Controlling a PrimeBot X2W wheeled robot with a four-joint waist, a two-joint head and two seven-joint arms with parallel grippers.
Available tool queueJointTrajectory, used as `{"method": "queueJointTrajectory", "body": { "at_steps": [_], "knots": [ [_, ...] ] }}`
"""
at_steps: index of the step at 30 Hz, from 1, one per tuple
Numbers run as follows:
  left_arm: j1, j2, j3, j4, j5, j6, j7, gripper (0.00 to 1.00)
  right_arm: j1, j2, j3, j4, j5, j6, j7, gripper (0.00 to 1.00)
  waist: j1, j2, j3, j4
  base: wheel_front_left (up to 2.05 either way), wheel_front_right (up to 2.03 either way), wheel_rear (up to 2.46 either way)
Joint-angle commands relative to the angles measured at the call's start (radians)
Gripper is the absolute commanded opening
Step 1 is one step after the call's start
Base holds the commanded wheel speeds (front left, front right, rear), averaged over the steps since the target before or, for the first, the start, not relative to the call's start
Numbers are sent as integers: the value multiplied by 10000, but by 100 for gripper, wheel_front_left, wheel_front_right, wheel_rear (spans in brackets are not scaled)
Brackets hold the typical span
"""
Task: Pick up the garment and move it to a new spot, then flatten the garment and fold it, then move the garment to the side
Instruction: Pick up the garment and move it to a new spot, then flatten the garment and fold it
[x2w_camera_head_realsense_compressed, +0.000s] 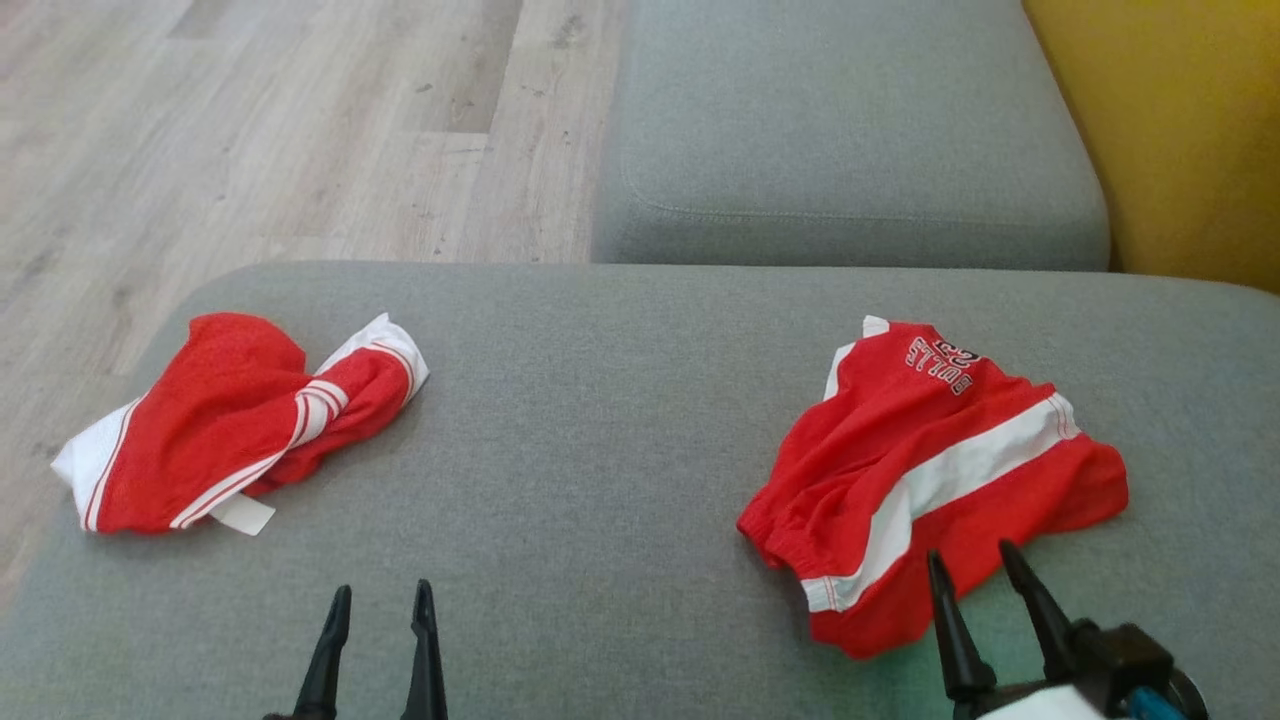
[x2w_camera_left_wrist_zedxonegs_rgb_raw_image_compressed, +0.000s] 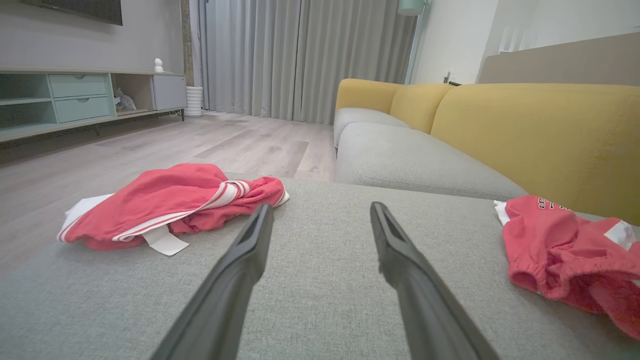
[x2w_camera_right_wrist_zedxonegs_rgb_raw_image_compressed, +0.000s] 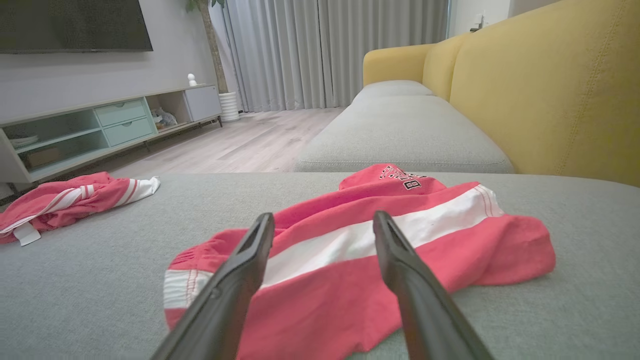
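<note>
Two crumpled red garments with white stripes lie on the grey cushion (x2w_camera_head_realsense_compressed: 600, 400). One garment (x2w_camera_head_realsense_compressed: 220, 420) is bunched at the left edge, also seen in the left wrist view (x2w_camera_left_wrist_zedxonegs_rgb_raw_image_compressed: 165, 200). The other, with lettering (x2w_camera_head_realsense_compressed: 930, 450), lies at the right, spread out in the right wrist view (x2w_camera_right_wrist_zedxonegs_rgb_raw_image_compressed: 450, 240). My right gripper (x2w_camera_head_realsense_compressed: 970, 552) is open, its fingertips over this garment's near edge (x2w_camera_right_wrist_zedxonegs_rgb_raw_image_compressed: 323, 216), holding nothing. My left gripper (x2w_camera_head_realsense_compressed: 382, 590) is open over bare cushion between the two garments (x2w_camera_left_wrist_zedxonegs_rgb_raw_image_compressed: 321, 207), pointing at neither.
A second grey seat cushion (x2w_camera_head_realsense_compressed: 850, 130) lies beyond, with a yellow backrest (x2w_camera_head_realsense_compressed: 1180, 130) on the right. Wooden floor (x2w_camera_head_realsense_compressed: 250, 130) drops off past the cushion's left and far edges. A low TV cabinet (x2w_camera_left_wrist_zedxonegs_rgb_raw_image_compressed: 75, 95) stands across the room.
</note>
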Motion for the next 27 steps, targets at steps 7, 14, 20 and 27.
{"method": "queueJointTrajectory", "body": {
  "at_steps": [7,14,20,27],
  "knots": [
    [-230,-222,486,-92,756,-349,-53,100,45,-49,240,-362,139,-9,-38,100,1,-1,-98,-24,0,0,0],
    [-177,-255,518,25,1042,-422,-53,100,146,-49,159,-345,180,-9,-38,100,1,-1,-113,-96,0,0,0],
    [-224,-264,543,94,1107,-423,-53,100,204,-49,133,-329,273,-9,-38,100,1,-1,-104,-164,0,0,0],
    [-240,-266,592,105,1111,-403,-53,100,190,-49,151,-314,294,-9,-38,100,1,-1,-80,-258,0,0,0]
  ]
}}
